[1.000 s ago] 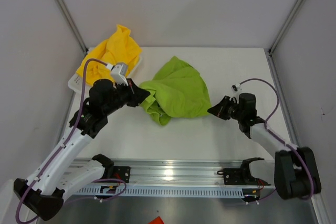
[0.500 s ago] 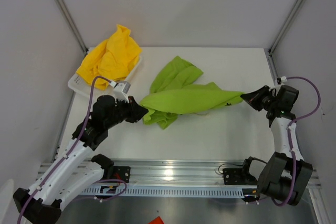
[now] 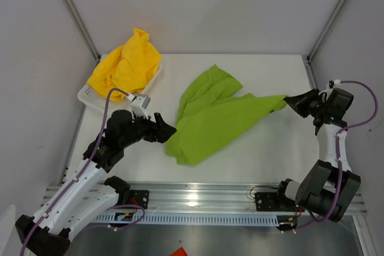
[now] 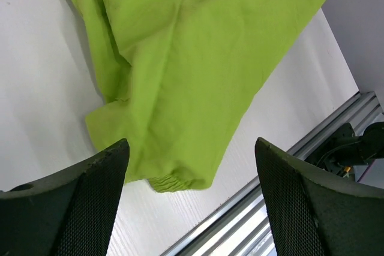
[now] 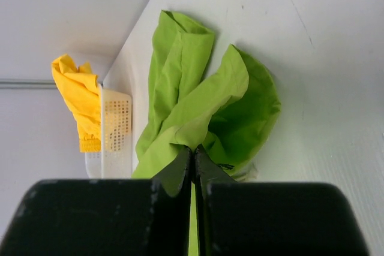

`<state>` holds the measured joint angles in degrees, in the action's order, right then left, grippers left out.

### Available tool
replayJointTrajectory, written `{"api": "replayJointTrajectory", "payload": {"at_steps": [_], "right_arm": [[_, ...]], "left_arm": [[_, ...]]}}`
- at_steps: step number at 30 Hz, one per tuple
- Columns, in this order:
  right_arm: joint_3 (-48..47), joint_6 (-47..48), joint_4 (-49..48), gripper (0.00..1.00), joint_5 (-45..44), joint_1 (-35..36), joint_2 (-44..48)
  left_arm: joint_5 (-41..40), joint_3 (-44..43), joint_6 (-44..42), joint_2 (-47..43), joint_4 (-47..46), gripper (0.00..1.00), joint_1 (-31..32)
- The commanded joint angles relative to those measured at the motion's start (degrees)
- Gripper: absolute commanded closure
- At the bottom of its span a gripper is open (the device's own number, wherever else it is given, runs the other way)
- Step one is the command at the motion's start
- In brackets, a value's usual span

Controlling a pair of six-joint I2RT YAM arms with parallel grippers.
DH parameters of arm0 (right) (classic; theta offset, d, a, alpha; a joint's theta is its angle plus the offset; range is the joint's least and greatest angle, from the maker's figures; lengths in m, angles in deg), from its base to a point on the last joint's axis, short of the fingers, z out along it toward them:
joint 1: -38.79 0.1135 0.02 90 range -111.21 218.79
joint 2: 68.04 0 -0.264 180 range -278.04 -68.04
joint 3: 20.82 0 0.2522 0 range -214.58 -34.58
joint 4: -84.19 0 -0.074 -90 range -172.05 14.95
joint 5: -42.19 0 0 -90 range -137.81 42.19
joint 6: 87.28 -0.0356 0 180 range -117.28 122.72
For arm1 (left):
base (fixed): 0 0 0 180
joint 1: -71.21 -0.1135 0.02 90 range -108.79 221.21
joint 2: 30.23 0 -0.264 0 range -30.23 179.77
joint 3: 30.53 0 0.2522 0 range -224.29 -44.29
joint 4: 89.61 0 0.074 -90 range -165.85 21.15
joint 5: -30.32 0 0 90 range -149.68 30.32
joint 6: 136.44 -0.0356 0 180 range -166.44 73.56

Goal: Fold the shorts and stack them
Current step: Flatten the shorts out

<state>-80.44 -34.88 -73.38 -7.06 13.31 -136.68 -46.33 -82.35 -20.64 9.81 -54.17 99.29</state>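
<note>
The lime green shorts [image 3: 216,118] lie stretched across the table, one corner lifted to the right. My right gripper [image 3: 289,98] is shut on that corner, and the green cloth [image 5: 198,118] bunches at its tips [image 5: 193,150]. My left gripper [image 3: 168,129] stands open just left of the shorts' near end, apart from the cloth. In the left wrist view the green shorts [image 4: 192,70] hang past the wide-apart fingers [image 4: 96,190], nothing between them. The yellow shorts [image 3: 127,64] sit heaped in the white mesh basket [image 3: 89,94] at the back left.
The basket [image 5: 117,127] with the yellow shorts [image 5: 78,97] stands at the table's far left corner. A metal rail [image 3: 198,199] runs along the near edge. Grey walls and frame posts close in the table on three sides.
My left gripper has opened and let go of the green shorts, whose near end dropped onto the table. My right gripper pulled its corner far to the right, spreading the cloth out.
</note>
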Motion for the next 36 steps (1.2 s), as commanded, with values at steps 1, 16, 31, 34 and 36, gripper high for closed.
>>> {"api": "replayJointTrajectory", "payload": {"at_steps": [1, 16, 31, 34, 36], "right_arm": [[-7.12, -1.07, -0.06, 1.0, -2.16, 0.33, -1.93], [-17.06, 0.6, 4.78, 1.0, -6.03, 4.12, -6.23], [-16.45, 0.6, 3.99, 1.0, -6.04, 5.26, -8.44], [-16.27, 0.87, 3.82, 1.0, -5.77, 5.26, -8.7], [-16.01, 0.78, 3.64, 1.0, -5.6, 5.35, -8.96]], "left_arm": [[1.86, -2.45, -1.63, 0.57, -0.67, 0.14, -0.48], [-17.8, -5.26, -3.83, 11.55, -0.58, 0.13, 25.58], [-48.59, -18.35, -4.88, 35.81, 8.21, 0.12, 53.66], [-47.45, -19.32, -5.94, 38.62, 8.3, 0.11, 55.07], [-46.57, -19.94, -6.46, 41.51, 8.47, 0.11, 55.94]]}}
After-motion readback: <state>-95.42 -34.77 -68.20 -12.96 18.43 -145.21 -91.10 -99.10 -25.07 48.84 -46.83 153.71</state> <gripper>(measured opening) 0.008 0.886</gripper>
